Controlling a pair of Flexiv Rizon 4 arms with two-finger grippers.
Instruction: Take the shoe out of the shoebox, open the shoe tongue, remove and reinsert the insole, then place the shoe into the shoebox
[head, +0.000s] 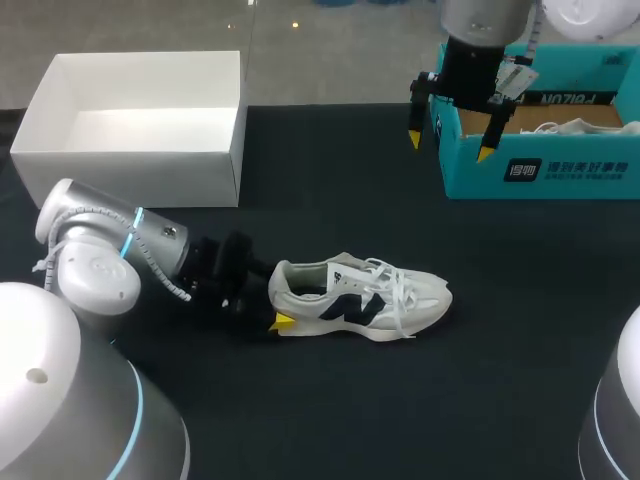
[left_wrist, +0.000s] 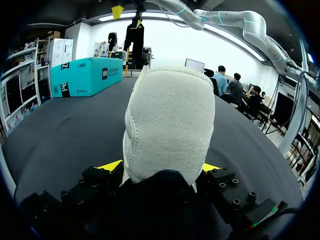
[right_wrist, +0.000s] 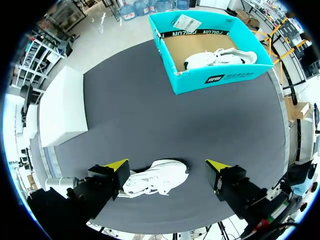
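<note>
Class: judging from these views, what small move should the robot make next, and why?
Probably lower the right gripper toward the tongue of the shoe. The shoe lies on the table with its heel held by the left gripper, while the right gripper hangs open above.

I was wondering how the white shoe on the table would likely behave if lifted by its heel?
The shoe is probably light, judging by its soft fabric upper. Held only at its padded heel by the left gripper, the toe may droop or swing. Its loose laces would likely dangle and could snag.
</note>
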